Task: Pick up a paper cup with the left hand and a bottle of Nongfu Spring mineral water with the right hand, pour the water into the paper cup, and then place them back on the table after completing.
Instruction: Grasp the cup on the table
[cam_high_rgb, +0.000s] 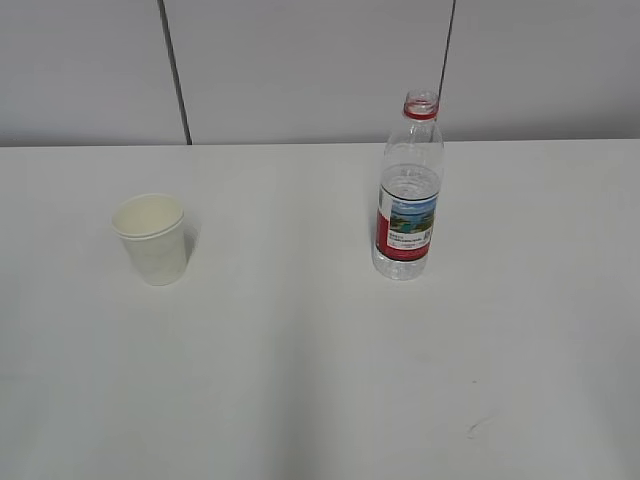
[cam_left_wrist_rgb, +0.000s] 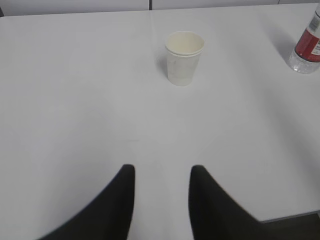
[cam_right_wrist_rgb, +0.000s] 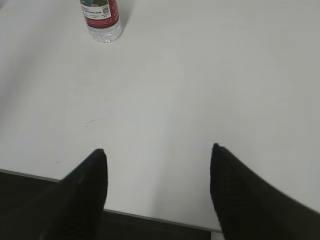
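Presently both the left hand (cam_left_wrist_rgb: 161, 172) and right hand (cam_right_wrist_rgb: 159, 152) hover spread and empty at the near table (cam_high_rgb: 300, 380) edge, cup (cam_high_rgb: 152, 238) and uncapped bottle (cam_high_rgb: 408, 190) upright, well apart; a careless approach could topple either.

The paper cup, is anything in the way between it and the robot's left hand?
No, nothing visible is. In the left wrist view the left hand has its fingers open, and only bare white table lies between them and the upright paper cup. The bottle stands far off to the side.
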